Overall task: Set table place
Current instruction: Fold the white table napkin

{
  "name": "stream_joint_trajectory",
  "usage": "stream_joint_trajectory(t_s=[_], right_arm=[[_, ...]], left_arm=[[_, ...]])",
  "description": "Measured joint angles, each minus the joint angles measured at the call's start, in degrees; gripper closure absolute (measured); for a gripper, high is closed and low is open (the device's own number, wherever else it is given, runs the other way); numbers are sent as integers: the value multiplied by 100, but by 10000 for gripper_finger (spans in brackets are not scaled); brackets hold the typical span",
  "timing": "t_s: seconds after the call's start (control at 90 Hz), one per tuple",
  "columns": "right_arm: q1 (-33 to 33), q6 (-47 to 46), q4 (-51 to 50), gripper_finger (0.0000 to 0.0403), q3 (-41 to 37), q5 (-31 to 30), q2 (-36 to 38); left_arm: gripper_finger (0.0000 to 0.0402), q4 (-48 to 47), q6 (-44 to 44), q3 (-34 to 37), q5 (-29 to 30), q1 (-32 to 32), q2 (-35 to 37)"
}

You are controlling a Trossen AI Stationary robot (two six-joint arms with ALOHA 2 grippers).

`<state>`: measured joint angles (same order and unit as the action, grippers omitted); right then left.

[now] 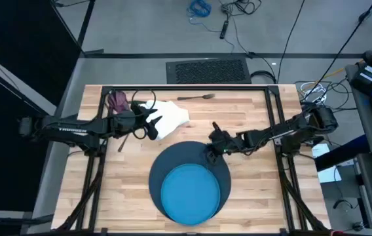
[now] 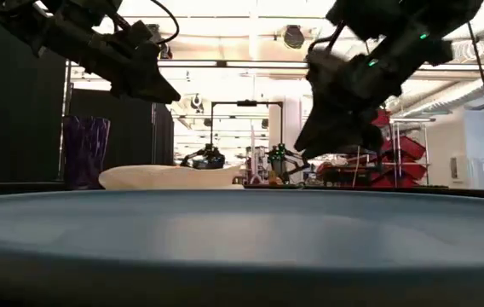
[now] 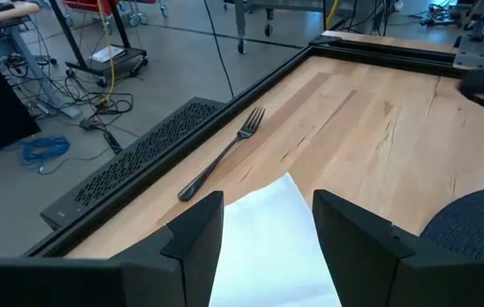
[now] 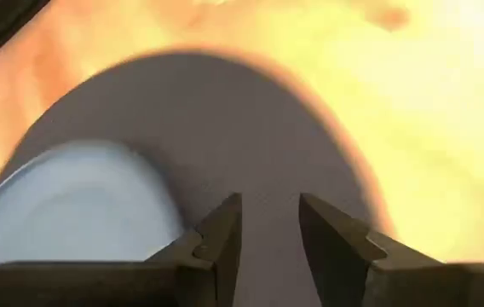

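On the wooden desk (image 1: 251, 190) a dark blue round mat (image 1: 173, 160) carries the bright blue plate (image 1: 190, 191). The white napkin (image 1: 171, 118) lies beyond, under the left gripper (image 1: 152, 123), jaws apart. Right gripper (image 1: 212, 145) hovers at the mat's edge, jaws apart. A fork (image 1: 196, 98) lies near the far edge, with a purple cup (image 1: 116, 101) in the left corner.

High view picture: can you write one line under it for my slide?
Left gripper over the white napkin; right gripper above the mat holding the blue plate.
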<state>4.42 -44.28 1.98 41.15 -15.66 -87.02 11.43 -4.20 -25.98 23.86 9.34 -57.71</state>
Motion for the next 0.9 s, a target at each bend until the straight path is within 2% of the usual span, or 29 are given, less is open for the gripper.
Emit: stream_joint_trajectory(t_s=[0.089, 0.3, 0.5, 0.6, 0.767, 0.9], right_arm=[[-198, 103, -2, 298, 0, -238, 0], [-590, 530, 115, 298, -1, -213, 0], [-769, 2715, 1141, 298, -4, -196, 0], [-871, 3659, 1483, 298, -4, -229, 0], [-1310, 4490, 2038, 298, -4, -227, 0], [-1694, 4821, 2410, 298, 1, -181, 2]], left_arm=[[233, -20, 0, 0, 0, 0, 0], [233, -93, 2, 0, 0, 0, -2], [233, -35, 86, 0, -268, 1, -55], [233, 353, 608, 0, -419, 33, -255], [233, 1798, 1739, 0, -424, 277, -744], [233, 2239, 1577, -66, -424, 596, -976]])
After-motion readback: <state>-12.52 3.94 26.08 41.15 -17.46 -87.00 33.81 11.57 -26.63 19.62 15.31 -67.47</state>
